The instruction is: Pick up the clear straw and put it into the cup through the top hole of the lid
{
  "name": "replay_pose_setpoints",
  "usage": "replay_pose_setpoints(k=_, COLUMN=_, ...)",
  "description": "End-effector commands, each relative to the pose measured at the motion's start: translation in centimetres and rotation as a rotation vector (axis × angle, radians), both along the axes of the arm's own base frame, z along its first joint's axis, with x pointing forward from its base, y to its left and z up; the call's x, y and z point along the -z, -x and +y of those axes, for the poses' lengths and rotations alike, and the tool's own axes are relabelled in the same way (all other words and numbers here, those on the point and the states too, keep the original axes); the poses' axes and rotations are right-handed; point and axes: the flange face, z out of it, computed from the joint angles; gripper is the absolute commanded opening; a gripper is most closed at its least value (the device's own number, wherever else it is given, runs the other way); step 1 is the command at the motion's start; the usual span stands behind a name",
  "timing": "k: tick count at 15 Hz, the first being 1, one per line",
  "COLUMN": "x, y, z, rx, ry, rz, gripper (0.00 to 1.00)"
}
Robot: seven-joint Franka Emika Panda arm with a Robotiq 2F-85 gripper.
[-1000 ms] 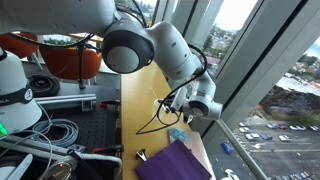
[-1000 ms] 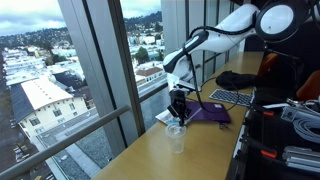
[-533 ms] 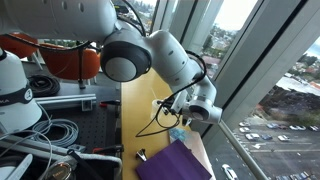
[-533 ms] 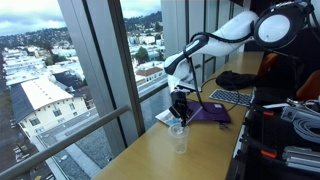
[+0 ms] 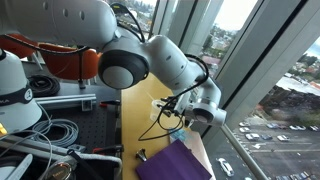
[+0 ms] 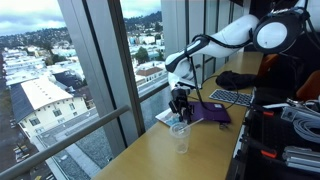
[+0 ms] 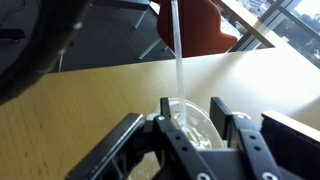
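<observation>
The clear plastic cup [image 7: 196, 126] with its lid stands on the wooden table right under my gripper [image 7: 191, 108]. The clear straw [image 7: 177, 50] rises from the lid's top, close to the left finger, and runs out of the top of the wrist view. The fingers are apart on either side of the cup's rim and do not pinch the straw. In both exterior views the gripper [image 6: 180, 106] [image 5: 181, 120] hangs just above the cup [image 6: 181, 138] [image 5: 178, 133] near the window edge of the table.
A purple folder or case lies beside the cup. A keyboard [image 6: 232, 97] sits further back. The window glass and rail [image 6: 100, 120] run close along the table. Cables [image 5: 60, 130] and an orange chair [image 7: 200, 30] are on the room side.
The arm has shifted only slightly above the cup. The cup stays where it was.
</observation>
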Motion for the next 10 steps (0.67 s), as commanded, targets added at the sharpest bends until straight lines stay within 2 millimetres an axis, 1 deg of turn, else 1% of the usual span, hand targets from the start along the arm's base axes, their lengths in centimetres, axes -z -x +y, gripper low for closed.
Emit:
replay_pose_setpoints(k=1, x=-2.3, y=-0.9, z=-0.9, rx=-0.006, ry=-0.029, rz=-0.01, gripper=0.77)
replay_pose_setpoints(k=2, x=-3.3, y=-1.1, z=-0.8, rx=-0.018, ry=-0.018, rz=-0.024, gripper=0.85)
replay_pose_setpoints(k=4, x=-5.7, y=-1.7, z=-0.2, rx=-0.076, ry=0.033, rz=-0.091, gripper=1.0)
replay_pose_setpoints(k=7, x=-9.9, y=-2.0, z=0.3, rx=-0.17, ry=0.11, rz=-0.192, gripper=1.0)
replay_pose_setpoints(k=10, x=-13.3, y=-1.1, z=1.0, rx=-0.295, ry=0.171, rz=-0.267, gripper=1.0)
